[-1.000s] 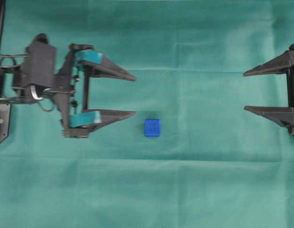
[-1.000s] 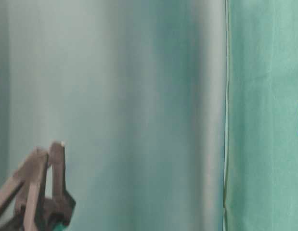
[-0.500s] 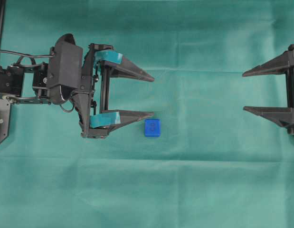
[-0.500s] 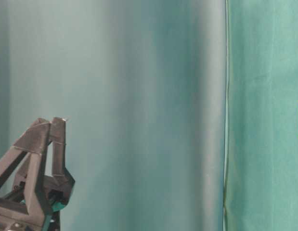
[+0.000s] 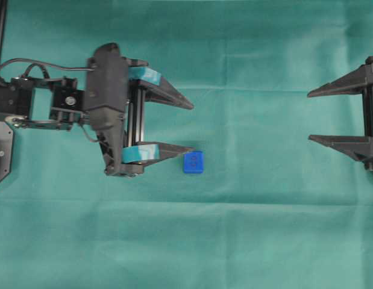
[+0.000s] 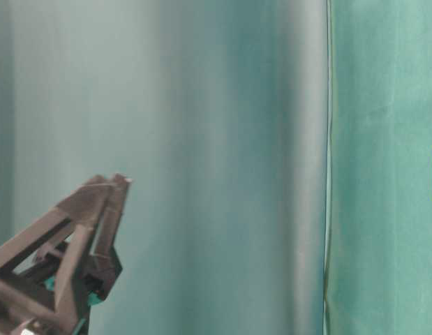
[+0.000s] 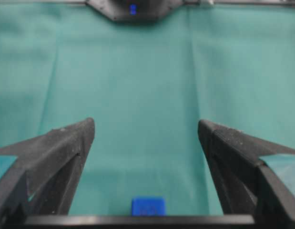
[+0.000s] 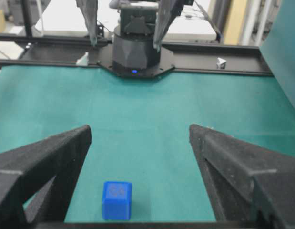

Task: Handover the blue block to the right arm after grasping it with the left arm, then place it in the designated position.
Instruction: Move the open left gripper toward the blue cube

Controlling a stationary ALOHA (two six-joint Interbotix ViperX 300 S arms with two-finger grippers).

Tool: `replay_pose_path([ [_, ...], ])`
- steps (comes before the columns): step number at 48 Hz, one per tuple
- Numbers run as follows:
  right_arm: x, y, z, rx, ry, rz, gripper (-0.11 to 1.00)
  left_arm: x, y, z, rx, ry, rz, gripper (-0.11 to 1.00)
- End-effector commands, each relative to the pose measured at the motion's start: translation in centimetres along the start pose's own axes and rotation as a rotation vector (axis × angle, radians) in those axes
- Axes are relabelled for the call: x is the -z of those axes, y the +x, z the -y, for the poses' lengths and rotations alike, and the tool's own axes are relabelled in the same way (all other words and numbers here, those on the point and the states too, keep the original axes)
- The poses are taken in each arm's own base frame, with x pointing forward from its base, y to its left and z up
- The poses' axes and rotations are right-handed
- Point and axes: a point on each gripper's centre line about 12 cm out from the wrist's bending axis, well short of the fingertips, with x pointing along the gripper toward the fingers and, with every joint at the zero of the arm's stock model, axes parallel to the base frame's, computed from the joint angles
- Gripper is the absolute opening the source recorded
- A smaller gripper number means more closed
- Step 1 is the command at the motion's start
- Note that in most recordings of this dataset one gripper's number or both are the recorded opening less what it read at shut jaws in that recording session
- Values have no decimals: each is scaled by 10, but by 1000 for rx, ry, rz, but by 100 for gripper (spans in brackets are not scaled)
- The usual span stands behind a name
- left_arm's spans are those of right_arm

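The small bright blue cube (image 5: 193, 162) sits on the green cloth surface (image 5: 234, 241), near the middle, and the left arm's black pincer with teal bands (image 5: 193, 127) hangs wide open just short of it. Here is the relation that matters: in the overhead view the cube lies just past the tip of the pincer's lower finger (image 5: 168, 150), a touch outside the gap, not centred between the two fingers. The left wrist view shows the cube (image 7: 148, 206) low in frame, between the spread fingers. The left arm is clearly the nearer one. The all-black right pincer (image 5: 310, 116) waits well apart at the far edge, also spread open and empty.
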Motion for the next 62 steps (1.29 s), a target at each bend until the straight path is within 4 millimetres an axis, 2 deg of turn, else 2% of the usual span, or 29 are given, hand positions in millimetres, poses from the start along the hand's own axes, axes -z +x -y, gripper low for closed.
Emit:
replay_pose_path([
  [1, -9, 3, 0, 1, 0, 20, 93, -16, 0, 0, -2, -7, -31, 100],
  [21, -9, 3, 0, 1, 0, 17, 93, -21, 11, 0, -6, -10, -299, 100],
  [62, -6, 5, 0, 2, 0, 3, 93, -21, 11, -1, -8, -7, -305, 100],
])
